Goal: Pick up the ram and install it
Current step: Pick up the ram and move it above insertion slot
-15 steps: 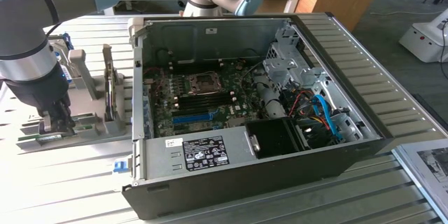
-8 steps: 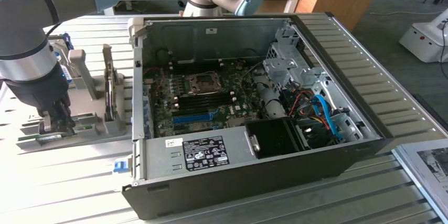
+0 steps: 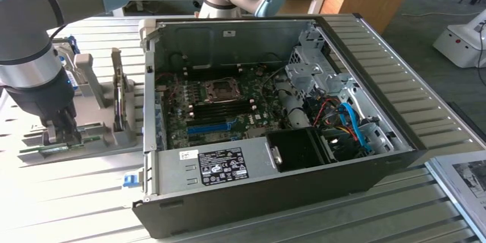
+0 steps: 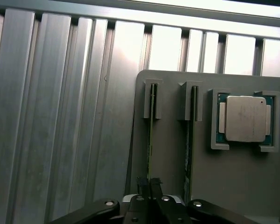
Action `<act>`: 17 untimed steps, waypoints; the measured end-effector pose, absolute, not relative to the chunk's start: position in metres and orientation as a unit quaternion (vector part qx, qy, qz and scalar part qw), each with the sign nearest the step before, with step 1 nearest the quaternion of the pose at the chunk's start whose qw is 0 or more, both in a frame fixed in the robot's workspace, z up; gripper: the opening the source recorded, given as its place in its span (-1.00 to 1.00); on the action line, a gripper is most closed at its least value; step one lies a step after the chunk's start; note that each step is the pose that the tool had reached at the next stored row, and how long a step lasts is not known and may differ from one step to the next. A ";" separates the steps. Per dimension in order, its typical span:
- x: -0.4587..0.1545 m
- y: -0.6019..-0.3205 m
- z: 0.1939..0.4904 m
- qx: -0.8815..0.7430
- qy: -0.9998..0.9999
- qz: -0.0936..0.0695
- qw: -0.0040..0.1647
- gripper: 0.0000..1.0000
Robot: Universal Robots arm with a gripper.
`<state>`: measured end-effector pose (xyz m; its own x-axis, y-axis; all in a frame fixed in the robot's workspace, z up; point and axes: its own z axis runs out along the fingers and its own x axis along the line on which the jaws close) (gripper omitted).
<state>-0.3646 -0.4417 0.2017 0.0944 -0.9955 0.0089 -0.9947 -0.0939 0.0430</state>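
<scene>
— What carries it all?

— A ribbed metal surface (image 3: 76,197). The biggest thing on it is an open black computer case (image 3: 266,209), lying on its side with the motherboard (image 3: 220,106) facing up and a bright blue slot strip (image 3: 209,128) near its near edge.

— And the arm?

— The arm (image 3: 31,55) reaches down at the exterior view's left, over a grey holder (image 3: 106,135) just beside the case.

— Where is the ram?

— The ram (image 4: 150,140) stands on edge in one slot of that holder. The gripper (image 4: 149,185) is on it: its fingers (image 4: 142,185) are drawn narrow, one each side of the stick, pinching its upper edge. A second stick (image 4: 188,140) stands in the next slot, apart from the fingers.

— Anything smaller?

— A processor (image 4: 245,118) lies flat in a corner pocket of the holder.

— Any writing?

— A black label (image 3: 222,166) with white print sits on the metal box at the case's near side; I cannot read the print. Marks on the processor's lid are too faint.
</scene>
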 end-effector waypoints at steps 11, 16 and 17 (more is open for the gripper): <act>-0.365 -0.442 0.202 0.739 -0.673 -0.011 0.019 -0.76; -0.365 -0.442 0.205 0.739 -0.673 -0.011 0.019 -0.76; -0.365 -0.442 0.206 0.739 -0.673 -0.011 0.019 -0.76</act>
